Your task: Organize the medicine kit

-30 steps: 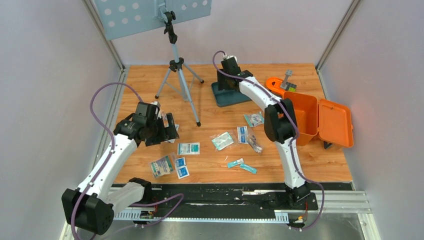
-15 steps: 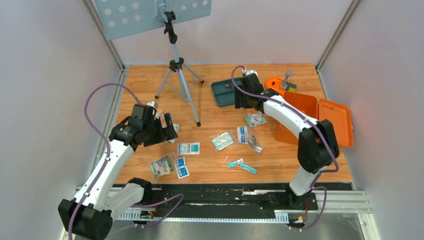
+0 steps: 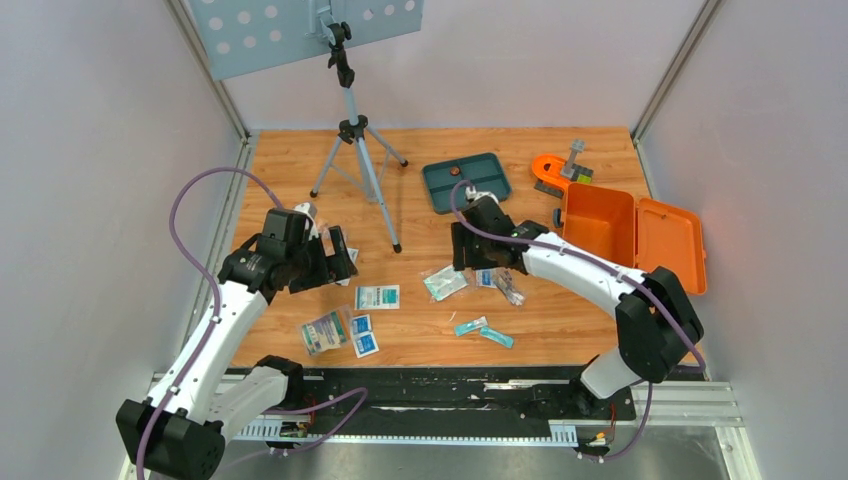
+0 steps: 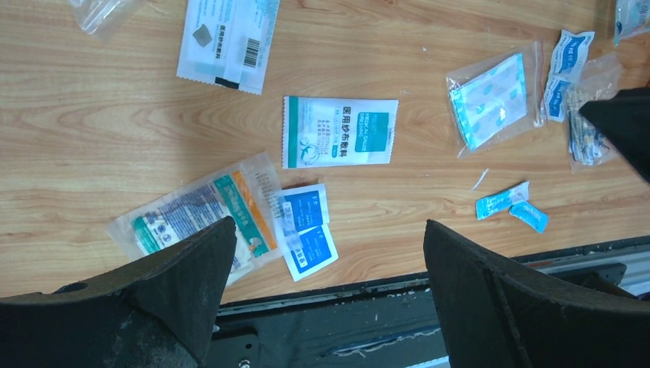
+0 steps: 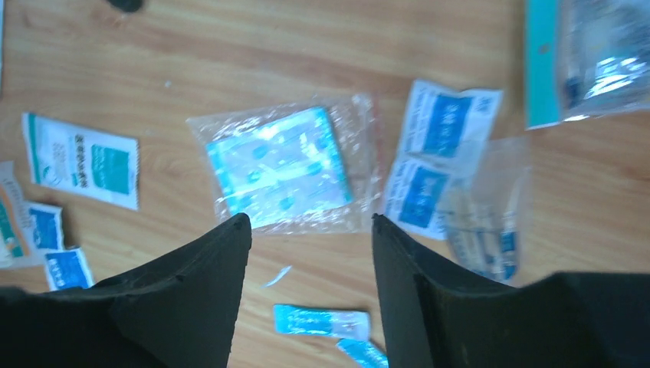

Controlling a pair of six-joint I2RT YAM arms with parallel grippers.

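An open orange kit box (image 3: 600, 226) stands at the right. Loose packets lie on the wooden table: a white-green packet (image 3: 377, 297), a clear bag with teal contents (image 3: 444, 281), a large gauze packet (image 3: 324, 331), two blue square sachets (image 3: 362, 335) and small teal sachets (image 3: 470, 326). My left gripper (image 3: 338, 258) is open and empty above the table's left; its view (image 4: 328, 226) shows the white-green packet (image 4: 339, 132). My right gripper (image 3: 468, 260) is open and empty, hovering just over the clear bag (image 5: 280, 169), as its view (image 5: 310, 218) shows.
A teal tray (image 3: 467, 182) holding a small red item sits at the back centre. A tripod (image 3: 358, 150) stands at the back left. An orange tape holder (image 3: 552, 168) lies behind the box. Blue wipes (image 5: 437, 157) and a clear bag of strips (image 5: 487, 211) lie right of my right gripper.
My right arm has swung from the teal tray at the back forward to the packets in the middle. My left arm has barely moved.
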